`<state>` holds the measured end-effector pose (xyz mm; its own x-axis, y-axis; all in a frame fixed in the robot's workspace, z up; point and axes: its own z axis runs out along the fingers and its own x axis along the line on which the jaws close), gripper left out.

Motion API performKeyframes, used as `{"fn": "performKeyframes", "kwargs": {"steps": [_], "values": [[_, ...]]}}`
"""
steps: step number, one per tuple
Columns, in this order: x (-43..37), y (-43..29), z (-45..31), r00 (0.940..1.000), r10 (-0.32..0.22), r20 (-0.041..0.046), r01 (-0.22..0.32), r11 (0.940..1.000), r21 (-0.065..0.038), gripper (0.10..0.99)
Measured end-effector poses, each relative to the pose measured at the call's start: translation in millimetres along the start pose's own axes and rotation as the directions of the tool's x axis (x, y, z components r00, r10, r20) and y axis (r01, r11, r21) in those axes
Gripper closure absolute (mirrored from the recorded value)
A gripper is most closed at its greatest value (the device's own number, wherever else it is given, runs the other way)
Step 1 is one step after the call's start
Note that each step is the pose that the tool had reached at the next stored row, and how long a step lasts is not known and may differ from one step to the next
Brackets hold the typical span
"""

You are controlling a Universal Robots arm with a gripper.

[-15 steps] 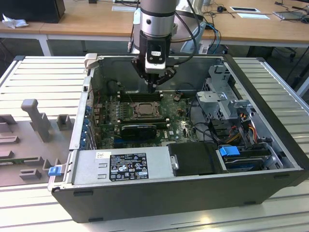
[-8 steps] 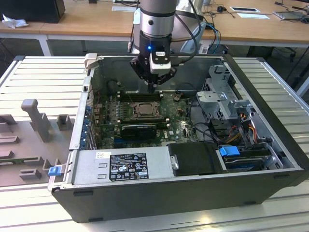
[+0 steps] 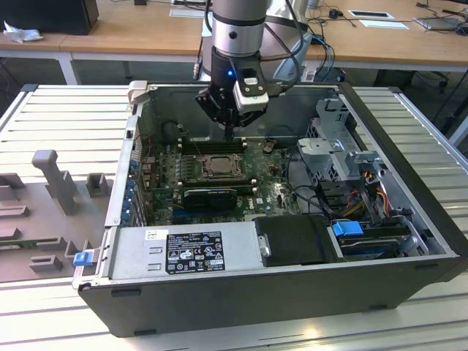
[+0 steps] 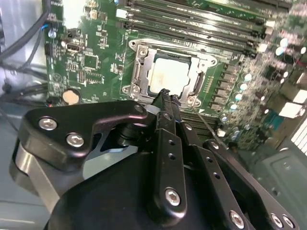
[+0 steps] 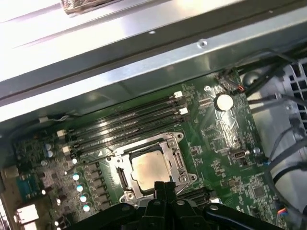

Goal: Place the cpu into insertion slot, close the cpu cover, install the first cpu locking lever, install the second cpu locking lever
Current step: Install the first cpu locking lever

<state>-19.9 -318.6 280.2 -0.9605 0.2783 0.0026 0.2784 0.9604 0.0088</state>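
One worktop (image 3: pixel 66 110): grey, ribbed, carrying an open computer case (image 3: pixel 241 292).
Motherboard (image 4: pixel 96 62): green, flat on the case floor.
End effector (image 4: pixel 165 95): clenched, tips at one edge of the insertion slot (image 3: pixel 218 167).
Insertion slot: mid-board, beside the long memory slots (image 5: pixel 124 122).
Cpu cover (image 4: pixel 200 76): seemingly down flat over the slot.
Cpu (image 5: pixel 149 167): seated in the slot, pale face showing.

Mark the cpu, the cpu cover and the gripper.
cpu (image 4: pixel 171 73), second wrist view, middle of its pale top.
cpu cover (image 4: pixel 142 66), second wrist view, frame bar beside the window.
gripper (image 3: pixel 229 136), exterior view, between its fingertips.
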Motion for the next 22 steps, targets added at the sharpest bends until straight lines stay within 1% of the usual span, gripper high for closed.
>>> {"fn": "performKeyframes", "kwargs": {"steps": [3,6,9,11,12,14,15,16,18,20,21,22], "values": [[0.0,0.0,0.1,0.9993,-0.037,0.0017,0.037,0.9993,0.000,0.980],[0.0,0.0,0.2,0.9972,-0.075,0.0027,0.075,0.9972,-0.001,0.980],[0.0,0.0,0.5,0.9920,-0.126,0.0034,0.126,0.9920,-0.001,0.980],[0.0,0.0,0.6,0.9867,-0.162,0.0038,0.162,0.9867,-0.001,0.980],[0.0,0.0,0.6,0.9816,-0.191,0.0050,0.191,0.9816,-0.001,0.980],[0.8,-0.3,1.2,0.9789,-0.204,0.0063,0.204,0.9789,-0.003,0.980],[2.2,-0.7,1.7,0.9778,-0.210,0.0060,0.210,0.9778,-0.006,0.980],[4.5,-1.3,2.6,0.9757,-0.219,0.0054,0.219,0.9756,-0.013,0.980],[5.0,-1.5,3.4,0.9712,-0.238,0.0050,0.238,0.9710,-0.017,0.980],[5.1,-1.5,3.6,0.9618,-0.274,0.0046,0.274,0.9616,-0.017,0.980],[5.2,-1.6,4.0,0.9540,-0.300,0.0045,0.300,0.9539,-0.017,0.980],[6.2,-1.9,4.2,0.9524,-0.305,0.0044,0.305,0.9522,-0.018,0.980]]}}
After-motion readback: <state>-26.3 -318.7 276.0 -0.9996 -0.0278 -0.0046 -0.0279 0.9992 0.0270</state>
